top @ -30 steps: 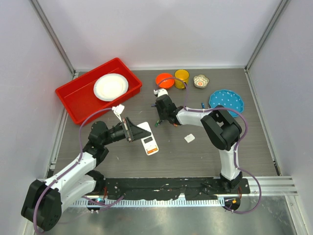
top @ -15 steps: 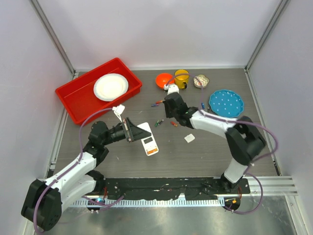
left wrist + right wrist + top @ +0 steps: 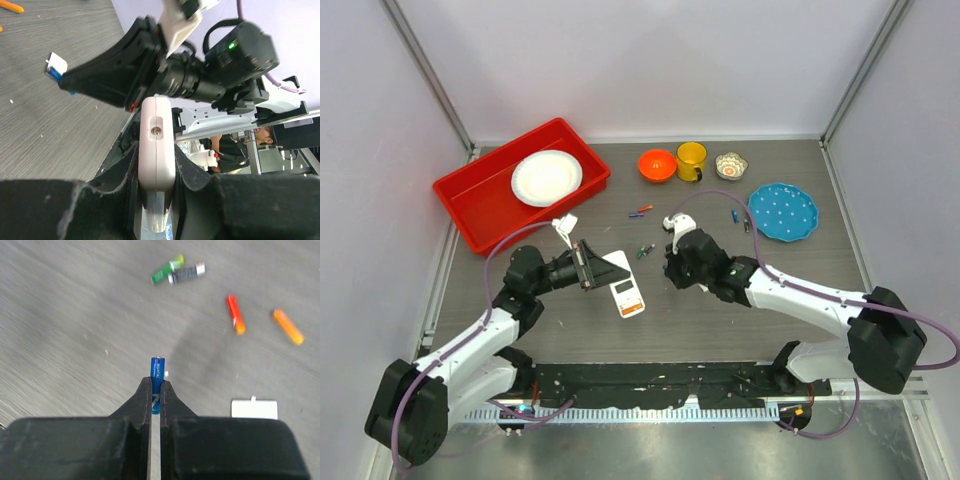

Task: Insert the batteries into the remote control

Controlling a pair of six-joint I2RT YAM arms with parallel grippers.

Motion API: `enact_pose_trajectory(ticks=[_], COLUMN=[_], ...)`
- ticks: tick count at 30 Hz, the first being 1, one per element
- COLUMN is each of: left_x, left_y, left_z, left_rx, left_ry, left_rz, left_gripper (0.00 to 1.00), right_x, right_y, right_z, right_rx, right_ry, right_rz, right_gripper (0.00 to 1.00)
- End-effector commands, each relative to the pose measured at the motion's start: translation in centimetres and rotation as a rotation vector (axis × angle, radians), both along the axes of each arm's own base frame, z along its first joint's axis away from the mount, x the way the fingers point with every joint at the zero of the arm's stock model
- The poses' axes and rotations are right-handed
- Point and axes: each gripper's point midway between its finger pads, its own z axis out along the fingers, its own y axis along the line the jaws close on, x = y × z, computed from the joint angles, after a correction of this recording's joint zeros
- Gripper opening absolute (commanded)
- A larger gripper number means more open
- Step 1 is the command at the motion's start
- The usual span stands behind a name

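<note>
The white remote control point(image 3: 628, 296), its orange panel toward the near side, is clamped at one end in my shut left gripper point(image 3: 595, 268). In the left wrist view its narrow white edge point(image 3: 157, 145) stands between the fingers of the left gripper point(image 3: 156, 162). My right gripper point(image 3: 671, 272) hovers just right of the remote, shut on a blue battery point(image 3: 157, 371) that sticks out past the tips of the right gripper point(image 3: 156, 386). Loose batteries lie on the table: green point(image 3: 167, 270), dark grey point(image 3: 186, 272), red point(image 3: 235, 314) and orange point(image 3: 287, 326).
A small white cover piece point(image 3: 254, 409) lies beside the right gripper. A red bin point(image 3: 470, 195) with a white plate stands at the back left. An orange bowl point(image 3: 658, 164), yellow mug point(image 3: 692, 158), patterned bowl point(image 3: 731, 165) and blue plate point(image 3: 783, 211) line the back right.
My right gripper shut on the blue battery among the loose ones, then swung toward the near middle, ending beside the remote. The left arm and remote have not moved.
</note>
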Motion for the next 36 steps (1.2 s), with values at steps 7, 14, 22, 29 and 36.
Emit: enact_pose_trajectory(ticks=[7,14,22,29,36], left_x=[0.4,-0.5,-1.9,-2.7,-2.7], left_y=[0.0,0.5,0.9,1.3,1.3], left_z=[0.8,1.5,2.6,3.3,2.9], left_rx=[-0.025,-0.001,-0.01,-0.031,-0.03], left_ry=[-0.037,-0.08,-0.141,-0.18,-0.174], left_rz=[0.009,-0.001,-0.021,-0.016,-0.011], left_gripper=[0.0,0.0,0.0,0.0,0.0], right_x=[-2.8,-4.7,-2.8,-1.8,0.3], right_y=[-0.2,1.8,4.0,3.6,3.6], right_z=[-4.6,-4.4,-3.2,-7.6,-8.1], right_rx=[-0.064,-0.172,-0.385,-0.44,-0.407], right_ry=[0.095,-0.103,-0.388,-0.355,-0.327], right_rz=[-0.01,0.35,0.673,0.935,1.002], right_gripper=[0.01,0.03,0.01,0.01,0.01])
